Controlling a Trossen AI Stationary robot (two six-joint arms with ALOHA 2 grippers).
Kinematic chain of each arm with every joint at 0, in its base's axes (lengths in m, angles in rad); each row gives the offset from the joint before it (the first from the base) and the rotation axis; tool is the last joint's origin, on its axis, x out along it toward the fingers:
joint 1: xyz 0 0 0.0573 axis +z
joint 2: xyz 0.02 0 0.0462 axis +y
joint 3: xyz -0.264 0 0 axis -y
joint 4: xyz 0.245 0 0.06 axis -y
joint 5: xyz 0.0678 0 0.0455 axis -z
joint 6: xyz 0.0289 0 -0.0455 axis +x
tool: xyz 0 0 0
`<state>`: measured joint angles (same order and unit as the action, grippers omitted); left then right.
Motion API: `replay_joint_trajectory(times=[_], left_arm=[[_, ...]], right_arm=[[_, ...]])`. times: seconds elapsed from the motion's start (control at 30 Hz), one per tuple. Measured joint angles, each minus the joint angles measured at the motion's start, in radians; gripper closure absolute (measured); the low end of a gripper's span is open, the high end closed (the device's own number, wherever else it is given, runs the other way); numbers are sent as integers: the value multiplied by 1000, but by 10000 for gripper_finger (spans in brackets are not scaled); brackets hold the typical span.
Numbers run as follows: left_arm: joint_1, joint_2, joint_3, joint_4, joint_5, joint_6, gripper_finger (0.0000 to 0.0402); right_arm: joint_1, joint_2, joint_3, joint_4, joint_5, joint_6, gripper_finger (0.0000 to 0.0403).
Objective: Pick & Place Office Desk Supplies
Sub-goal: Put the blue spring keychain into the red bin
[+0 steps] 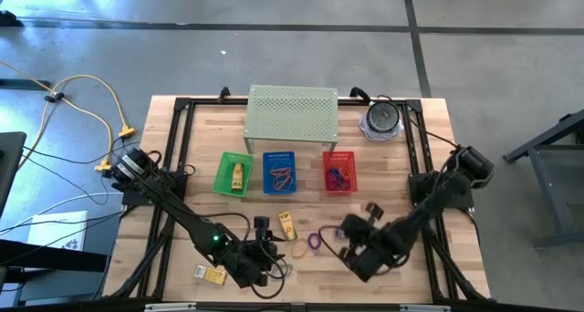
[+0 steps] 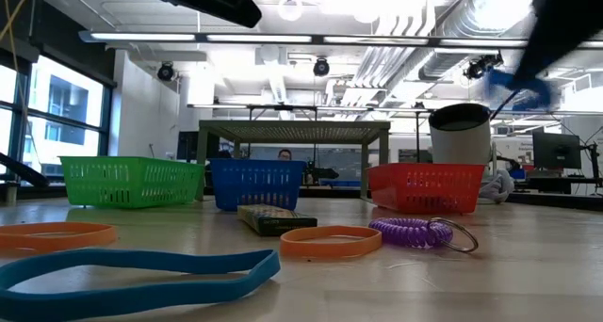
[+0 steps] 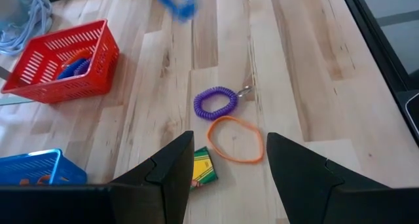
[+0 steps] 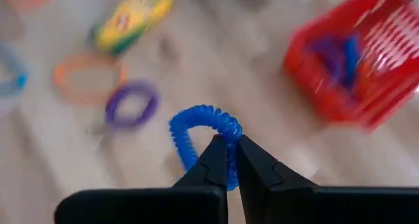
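- Our right pincer (image 4: 228,160) is clamped on a blue coiled loop (image 4: 204,140), held above the counter (image 1: 392,171) toward its near right part; the loop hangs off the fingertips by only a short stretch of coil.
- Our left pincer (image 3: 226,164) stands open and empty near the counter's near edge, over the orange rubber band (image 3: 236,139) and beside the purple coiled loop (image 3: 216,103).
- Judging by what lies in the red basket (image 4: 357,67), which already holds blue and purple coils, we take it as the blue loop's likely home. It sits in a row with the blue basket (image 1: 282,172) and green basket (image 1: 234,175), in front of the pale green shelf (image 1: 292,114).
- Risk: the grip is thin, so a quick swing could let the springy coil slip out or bounce clear of the basket.
- Risk: the loop dangles below the fingers and could snag the basket rim on the way in.
- Risk: both arms crowd the near edge; a careless path could sweep the crayon packet (image 3: 203,169) or the bands on the counter.
- Hard to make out: the right wrist view is blurred, so we cannot tell basket contents precisely.
- From above, the arm partly hides the held loop.
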<state>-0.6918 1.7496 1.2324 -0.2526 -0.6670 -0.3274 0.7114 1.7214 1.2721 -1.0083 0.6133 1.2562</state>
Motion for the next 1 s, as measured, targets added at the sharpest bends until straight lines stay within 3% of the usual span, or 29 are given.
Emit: replay_joint_trajectory(times=[0.1, 0.33, 0.53, 0.77, 1.0], left_arm=[[0, 0, 0, 3, 0, 17, 218], [-9, 0, -5, 0, 11, 18, 218], [-21, 0, -22, -3, 15, -16, 218], [-41, 0, -26, -14, 10, -64, 218], [-56, 0, -26, -14, -19, -91, 218]], right_arm=[[-67, -28, 3, -39, 78, -59, 398], [-285, -67, 3, -72, 85, -230, 399], [-461, -71, -11, -60, -7, -369, 399], [-584, -71, -130, 29, -104, -441, 399], [-670, -70, -262, 273, -173, -524, 397]])
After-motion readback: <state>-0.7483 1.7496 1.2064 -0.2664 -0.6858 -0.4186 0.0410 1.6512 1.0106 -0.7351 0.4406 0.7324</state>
